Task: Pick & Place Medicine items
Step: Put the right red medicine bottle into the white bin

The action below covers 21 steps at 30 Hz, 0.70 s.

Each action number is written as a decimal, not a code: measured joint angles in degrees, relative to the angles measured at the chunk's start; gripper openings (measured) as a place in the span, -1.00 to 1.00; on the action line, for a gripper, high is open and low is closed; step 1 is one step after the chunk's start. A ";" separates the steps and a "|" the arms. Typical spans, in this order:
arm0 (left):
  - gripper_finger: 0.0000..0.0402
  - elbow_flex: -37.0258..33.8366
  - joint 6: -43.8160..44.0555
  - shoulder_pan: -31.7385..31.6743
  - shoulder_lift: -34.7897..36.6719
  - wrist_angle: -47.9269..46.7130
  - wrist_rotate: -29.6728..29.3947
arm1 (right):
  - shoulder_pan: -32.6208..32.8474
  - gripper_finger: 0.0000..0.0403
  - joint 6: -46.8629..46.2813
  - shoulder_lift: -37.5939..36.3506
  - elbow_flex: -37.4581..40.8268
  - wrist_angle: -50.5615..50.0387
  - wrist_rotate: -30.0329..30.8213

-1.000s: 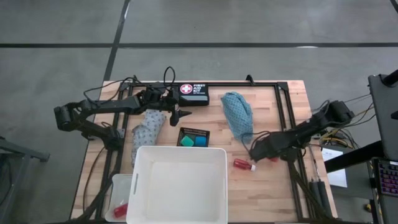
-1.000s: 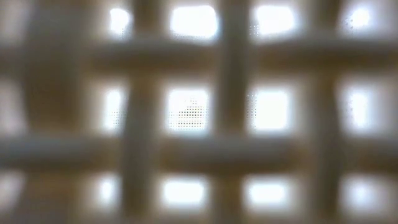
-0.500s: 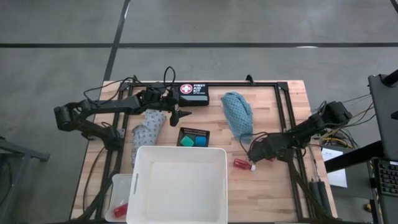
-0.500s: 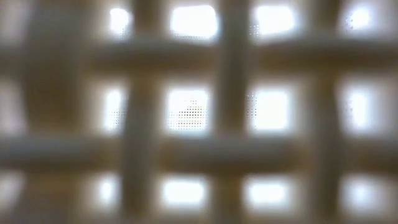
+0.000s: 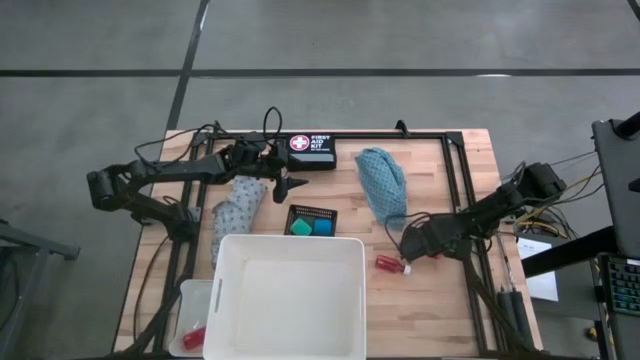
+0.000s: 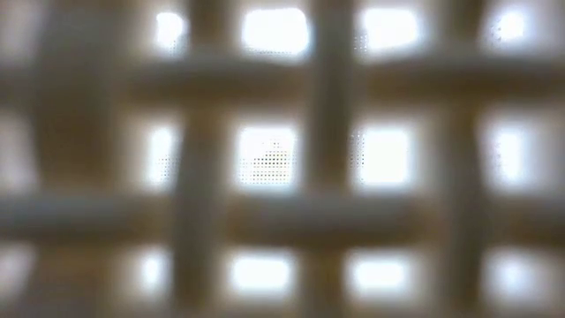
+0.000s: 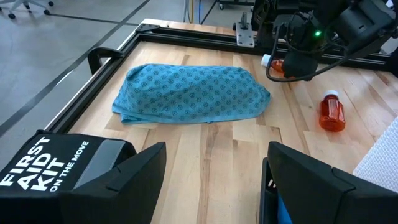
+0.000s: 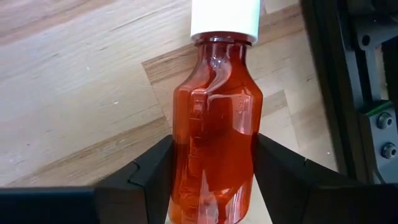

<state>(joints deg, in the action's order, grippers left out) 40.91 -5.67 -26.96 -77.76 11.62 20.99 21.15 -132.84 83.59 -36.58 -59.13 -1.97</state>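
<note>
My right gripper (image 5: 416,240) sits low over the table's right half, shut on a red bottle with a white cap (image 8: 214,118); the left wrist view also shows that bottle (image 7: 274,63). A second red bottle (image 5: 392,264) lies on its side just nearer. The teal cloth (image 5: 383,186) lies in a heap beyond them. My left gripper (image 7: 211,186) hangs open and empty between the grey patterned cloth (image 5: 238,205) and the black first aid kit (image 5: 312,147). Blue and green tubs (image 5: 311,227) sit in the black mesh tray (image 5: 311,212). My right gripper pinches the red bottle's body (image 8: 186,155) between its two fingers (image 8: 149,171), one on each flank. The bottle lies along the fingers, its white cap (image 8: 225,17) pointing away from the wrist. Whether it is clear of the table, I cannot tell.
The big white tub (image 5: 290,295) fills the near middle of the table, and its lattice wall (image 6: 282,212) blocks the low view. A small clear tray with a red bottle (image 5: 193,337) sits at the near left corner. A black frame rail (image 5: 450,170) runs along the right side.
</note>
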 joint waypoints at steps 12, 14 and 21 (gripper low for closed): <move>0.42 0.00 0.00 0.00 0.00 0.02 0.00 | -0.02 0.01 4.02 -9.58 -1.15 -4.26 13.21; 0.42 0.00 0.00 0.00 0.00 0.04 -0.01 | -0.02 0.01 6.62 -13.18 -1.16 -4.49 18.07; 0.42 0.00 0.00 0.00 0.00 0.04 0.00 | -0.04 0.01 24.65 -27.22 -2.20 -4.11 35.61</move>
<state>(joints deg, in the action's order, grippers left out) 40.91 -5.67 -26.96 -77.76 11.66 20.99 21.10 -108.18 56.37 -38.78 -63.24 33.63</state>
